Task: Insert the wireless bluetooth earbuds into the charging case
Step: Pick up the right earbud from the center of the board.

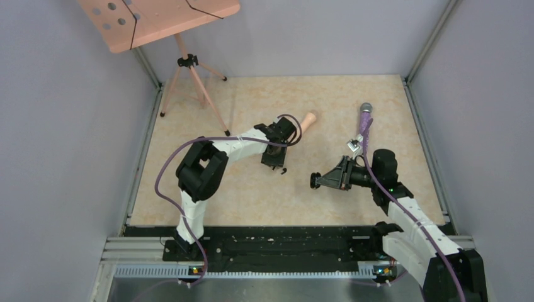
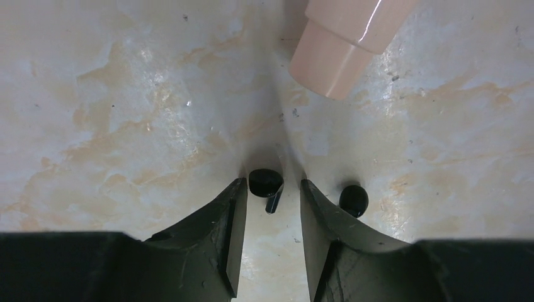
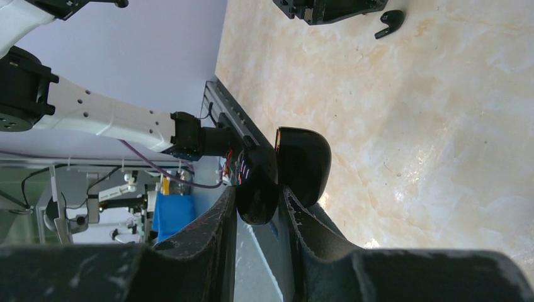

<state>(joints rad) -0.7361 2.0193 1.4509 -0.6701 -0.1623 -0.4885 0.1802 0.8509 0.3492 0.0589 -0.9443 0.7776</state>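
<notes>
1. Evidently the right pincer (image 3: pixel 258 194) grips the charging case (image 3: pixel 305 163) sideways with its lid open, I'd guess to offer the sockets to the other arm.
2. Farther in, the left pincer (image 2: pixel 272 189) stands open astride one earbud (image 2: pixel 264 181) on the worktop (image 1: pixel 327 94), not yet pinching; the second earbud (image 2: pixel 353 200) lies just outside one finger.
3. Beyond, on the glossy, marbled beige surface, lies a pink peg (image 1: pixel 308 117).
4. Grey walls close in; a tripod (image 1: pixel 189 63) stands at the back.

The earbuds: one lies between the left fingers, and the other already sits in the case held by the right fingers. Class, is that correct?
No. The other earbud is not in the case; it lies on the table just outside the left fingers, as the left wrist view shows. The rest holds.
</notes>
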